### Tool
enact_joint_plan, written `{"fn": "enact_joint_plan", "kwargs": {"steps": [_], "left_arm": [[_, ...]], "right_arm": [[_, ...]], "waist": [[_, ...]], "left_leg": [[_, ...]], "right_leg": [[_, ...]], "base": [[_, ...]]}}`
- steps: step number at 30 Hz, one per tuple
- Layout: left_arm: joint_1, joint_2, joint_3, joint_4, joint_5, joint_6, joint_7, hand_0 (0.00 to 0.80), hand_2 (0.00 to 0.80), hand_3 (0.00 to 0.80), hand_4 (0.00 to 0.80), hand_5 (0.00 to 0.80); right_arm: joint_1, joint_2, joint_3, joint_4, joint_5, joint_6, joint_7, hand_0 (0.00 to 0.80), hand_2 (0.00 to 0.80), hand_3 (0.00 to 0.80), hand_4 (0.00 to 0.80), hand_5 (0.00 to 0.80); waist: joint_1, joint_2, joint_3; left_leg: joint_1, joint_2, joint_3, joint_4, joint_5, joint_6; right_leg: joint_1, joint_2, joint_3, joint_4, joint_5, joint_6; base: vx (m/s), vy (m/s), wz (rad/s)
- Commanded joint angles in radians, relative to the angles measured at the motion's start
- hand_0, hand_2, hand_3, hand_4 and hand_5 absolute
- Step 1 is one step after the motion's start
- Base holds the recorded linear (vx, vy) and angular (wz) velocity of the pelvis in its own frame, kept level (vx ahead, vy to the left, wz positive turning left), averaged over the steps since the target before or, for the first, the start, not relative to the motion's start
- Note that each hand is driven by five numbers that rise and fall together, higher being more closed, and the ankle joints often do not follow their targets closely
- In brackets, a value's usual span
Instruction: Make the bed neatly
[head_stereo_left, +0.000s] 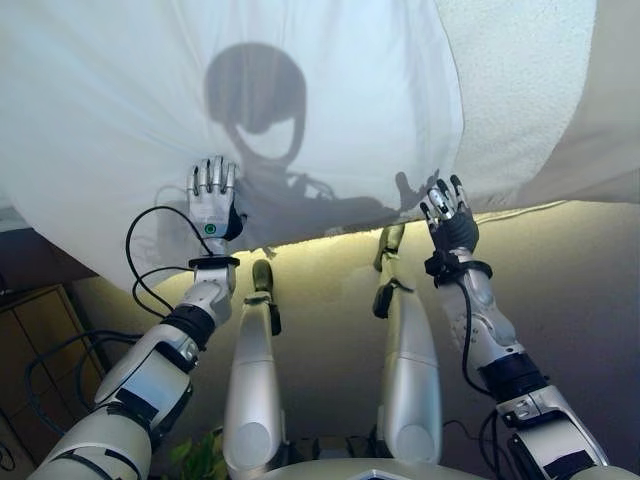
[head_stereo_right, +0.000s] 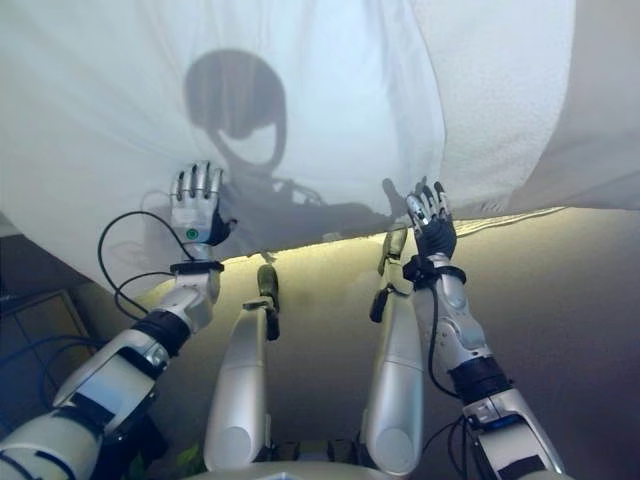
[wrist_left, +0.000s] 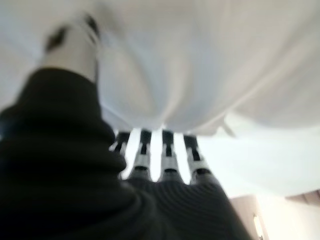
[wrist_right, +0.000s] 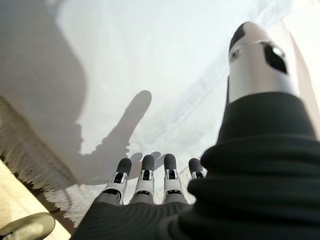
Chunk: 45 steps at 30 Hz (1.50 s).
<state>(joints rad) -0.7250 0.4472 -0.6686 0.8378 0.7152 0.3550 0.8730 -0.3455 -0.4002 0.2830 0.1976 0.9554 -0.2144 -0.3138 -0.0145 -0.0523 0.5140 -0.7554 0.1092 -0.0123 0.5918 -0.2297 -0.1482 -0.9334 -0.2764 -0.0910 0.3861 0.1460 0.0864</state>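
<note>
Bedsheet (head_stereo_left: 330, 110), white, spread across bed, hanging over near edge. Left hand (head_stereo_left: 213, 205) held above sheet near that edge, fingers (wrist_left: 167, 160) straight, tips clear of cloth, gripping nothing. Right hand (head_stereo_left: 450, 215) raised just beside sheet's hanging hem, fingers (wrist_right: 145, 172) straight and spread, holding nothing. Textured white blanket (head_stereo_left: 515, 90) beyond right hand, toward bed's far right corner; fringed edge (wrist_right: 35, 155) shows beside sheet.

1. No readable text, label, brand, number or sign is shown in any view.
2. A small green round mark is seen on the back of the left hand (head_stereo_left: 212, 218); no characters can be made out on it.
3. The white sheet (head_stereo_left: 330, 110) is plain, without print.
</note>
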Motion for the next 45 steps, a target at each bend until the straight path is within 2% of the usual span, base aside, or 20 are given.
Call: {"fn": "enact_joint_plan", "kwargs": {"steps": [1,9,10,11,19,24,27,34,45], "left_arm": [[0.012,0.016,0.028,0.025,-0.004,0.026,-0.053,0.800,0.800,0.800,0.800,0.800],[0.009,0.020,0.030,0.018,-0.010,0.017,-0.050,0.800,0.800,0.800,0.800,0.800],[0.011,0.020,0.031,0.019,-0.011,0.015,-0.052,0.800,0.800,0.800,0.800,0.800],[0.006,0.023,0.033,0.017,-0.016,0.010,-0.054,0.800,0.800,0.800,0.800,0.800],[0.045,0.031,0.067,0.021,-0.088,-0.086,-0.063,0.800,0.800,0.800,0.800,0.800],[0.123,0.044,0.119,0.021,-0.152,-0.142,-0.069,0.800,0.800,0.800,0.800,0.800],[0.168,0.058,0.142,0.020,-0.112,-0.171,-0.104,0.800,0.800,0.800,0.800,0.800],[0.263,0.085,0.174,0.081,-0.116,-0.214,-0.138,0.800,0.800,0.800,0.800,0.800],[0.355,0.091,0.156,0.108,-0.067,-0.258,-0.171,0.800,0.800,0.800,0.800,0.800]], "right_arm": [[0.018,-0.037,-0.024,-0.134,-0.006,-0.046,-0.005,0.000,0.000,0.000,0.000,0.000],[0.013,-0.038,-0.020,-0.157,-0.004,-0.052,-0.038,0.000,0.000,0.000,0.000,0.000],[0.017,-0.036,-0.018,-0.158,-0.003,-0.053,-0.040,0.000,0.000,0.000,0.000,0.000],[0.017,-0.035,-0.020,-0.164,-0.004,-0.055,-0.042,0.000,0.000,0.000,0.000,0.000],[0.074,-0.037,-0.031,-0.181,0.021,-0.065,0.001,0.000,0.000,0.000,0.000,0.000],[0.135,-0.040,-0.051,-0.173,0.035,-0.065,0.053,0.000,0.000,0.000,0.000,0.000],[0.168,-0.043,-0.059,-0.158,0.046,-0.071,0.080,0.000,0.000,0.000,0.000,0.000],[0.208,-0.047,-0.061,-0.083,0.058,-0.075,0.135,0.000,0.000,0.000,0.000,0.000],[0.217,-0.076,-0.066,-0.034,0.047,-0.083,0.148,0.000,0.000,0.000,0.000,0.000]], "waist": [[0.006,0.009,0.006],[0.020,0.001,0.006],[0.024,0.003,0.006],[0.021,-0.001,0.006],[0.027,0.001,0.006],[0.038,0.017,0.006],[0.047,0.032,0.006],[0.064,0.068,-0.055],[0.061,0.117,-0.081]], "left_leg": [[-0.153,0.008,-0.092,-0.076,0.262,0.033],[-0.158,0.012,-0.098,-0.073,0.261,0.034],[-0.137,0.021,-0.098,-0.069,0.233,0.032],[-0.154,0.013,-0.097,-0.075,0.264,0.034],[-0.060,0.014,-0.073,-0.088,0.253,0.040],[0.046,0.018,-0.061,-0.113,0.245,0.039],[0.113,0.019,-0.055,-0.134,0.244,0.037],[0.233,0.027,-0.040,-0.211,0.248,0.023],[0.300,0.016,-0.028,-0.255,0.242,0.007]], "right_leg": [[-0.023,-0.077,0.027,0.057,0.065,0.164],[-0.014,-0.082,0.016,0.057,0.056,0.164],[0.003,-0.076,0.018,0.071,0.025,0.169],[-0.009,-0.083,0.014,0.056,0.056,0.163],[0.082,-0.096,-0.006,0.053,0.047,0.159],[0.176,-0.116,-0.020,0.043,0.034,0.161],[0.235,-0.130,-0.028,0.037,0.028,0.162],[0.321,-0.166,-0.047,0.017,0.011,0.169],[0.344,-0.193,-0.033,0.022,-0.011,0.172]], "base": [[0.000,0.000,0.00],[0.012,-0.027,-0.03],[-0.004,-0.004,0.05],[-0.003,-0.004,-0.11],[0.014,-0.001,0.05],[0.064,0.001,0.00],[0.076,-0.007,0.06],[0.085,0.017,0.04],[0.015,0.055,0.07]]}}
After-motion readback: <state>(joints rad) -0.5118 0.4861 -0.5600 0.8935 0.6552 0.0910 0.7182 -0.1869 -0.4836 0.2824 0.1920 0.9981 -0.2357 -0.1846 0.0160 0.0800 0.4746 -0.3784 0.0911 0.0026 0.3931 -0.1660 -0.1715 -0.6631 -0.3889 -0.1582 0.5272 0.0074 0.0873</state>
